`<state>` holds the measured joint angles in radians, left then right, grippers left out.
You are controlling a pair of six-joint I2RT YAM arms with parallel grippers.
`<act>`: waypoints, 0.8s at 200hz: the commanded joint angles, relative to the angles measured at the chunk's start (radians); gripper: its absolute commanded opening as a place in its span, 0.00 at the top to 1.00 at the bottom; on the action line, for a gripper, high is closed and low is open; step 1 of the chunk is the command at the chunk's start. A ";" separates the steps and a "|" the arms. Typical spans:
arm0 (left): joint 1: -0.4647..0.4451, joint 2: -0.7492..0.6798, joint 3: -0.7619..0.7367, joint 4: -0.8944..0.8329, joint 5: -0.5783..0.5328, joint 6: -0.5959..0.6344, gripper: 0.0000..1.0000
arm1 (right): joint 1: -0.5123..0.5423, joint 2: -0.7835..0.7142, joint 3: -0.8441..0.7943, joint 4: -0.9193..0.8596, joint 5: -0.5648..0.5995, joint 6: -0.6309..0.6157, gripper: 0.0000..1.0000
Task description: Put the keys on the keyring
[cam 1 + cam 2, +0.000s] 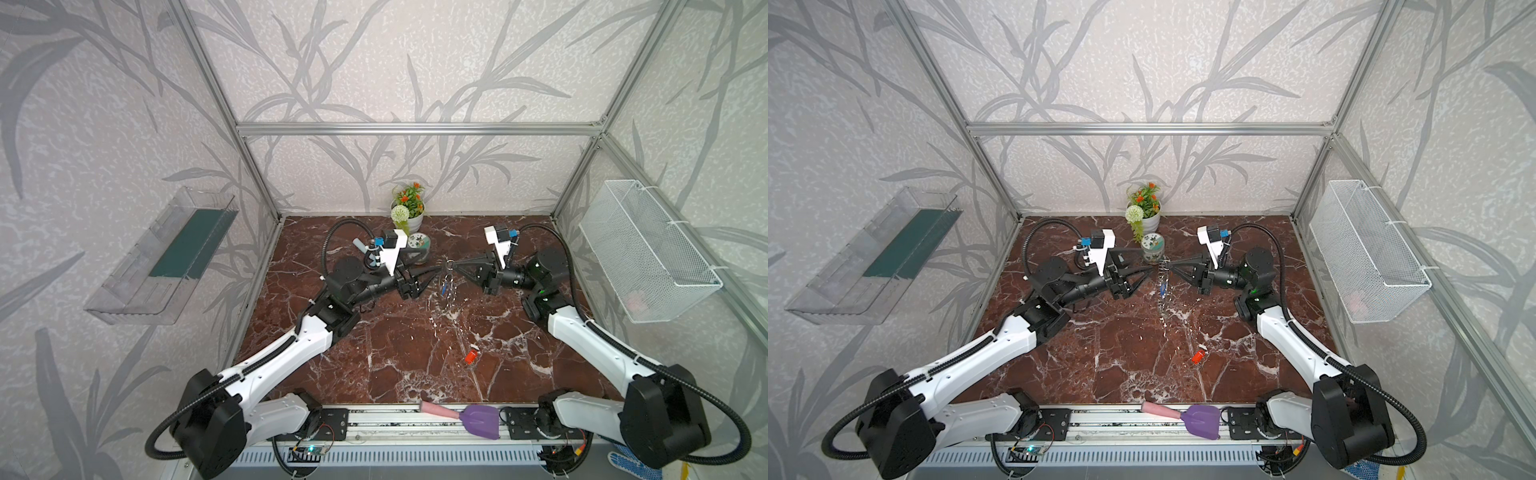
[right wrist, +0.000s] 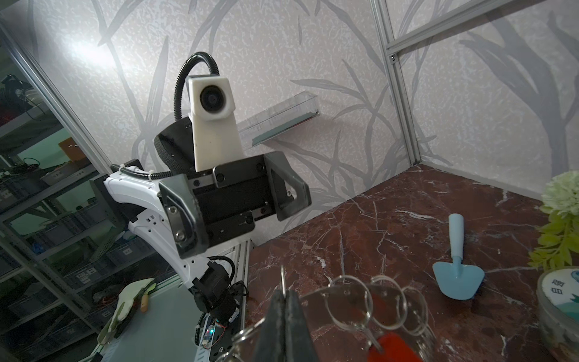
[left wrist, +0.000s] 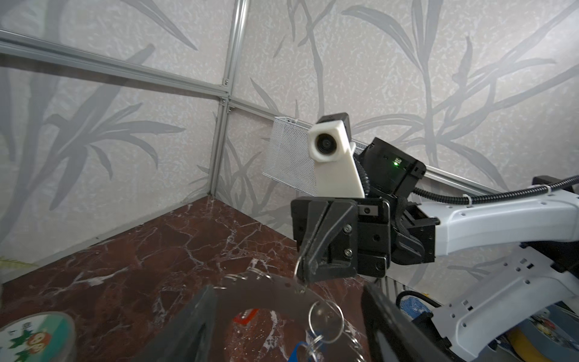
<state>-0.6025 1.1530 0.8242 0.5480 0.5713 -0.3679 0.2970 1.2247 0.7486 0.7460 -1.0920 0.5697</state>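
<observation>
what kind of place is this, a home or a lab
Most likely a lab robot cell, not a home: wallpapered panels in an aluminium frame, a left arm and right arm mounted on a rail, and storage racks outside.

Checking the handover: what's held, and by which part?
Right gripper pinches the keyring by one small split ring on its rim; left gripper is open, holding nothing.

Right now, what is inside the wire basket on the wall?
Something pale pink lies at the near end of the basket; the mesh blurs it beyond naming. Nothing else shows through.
</observation>
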 commanded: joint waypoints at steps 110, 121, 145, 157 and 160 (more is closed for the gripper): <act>0.123 -0.136 0.035 -0.431 -0.110 0.074 0.11 | 0.174 -0.082 -0.010 -0.381 0.383 -0.638 1.00; 0.124 -0.139 0.027 -0.429 -0.120 0.078 0.04 | 0.181 -0.080 -0.018 -0.375 0.392 -0.659 1.00; 0.124 -0.141 0.008 -0.409 -0.124 0.075 0.01 | 0.192 -0.074 -0.034 -0.359 0.408 -0.683 1.00; 0.124 -0.146 0.003 -0.405 -0.128 0.071 0.01 | 0.193 -0.071 -0.041 -0.348 0.426 -0.683 1.00; 0.124 -0.146 0.002 -0.405 -0.130 0.069 0.01 | 0.194 -0.070 -0.042 -0.348 0.432 -0.683 1.00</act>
<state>-0.4828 1.0336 0.8448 0.1341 0.4606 -0.3077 0.4828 1.1667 0.7147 0.3531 -0.7109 -0.0647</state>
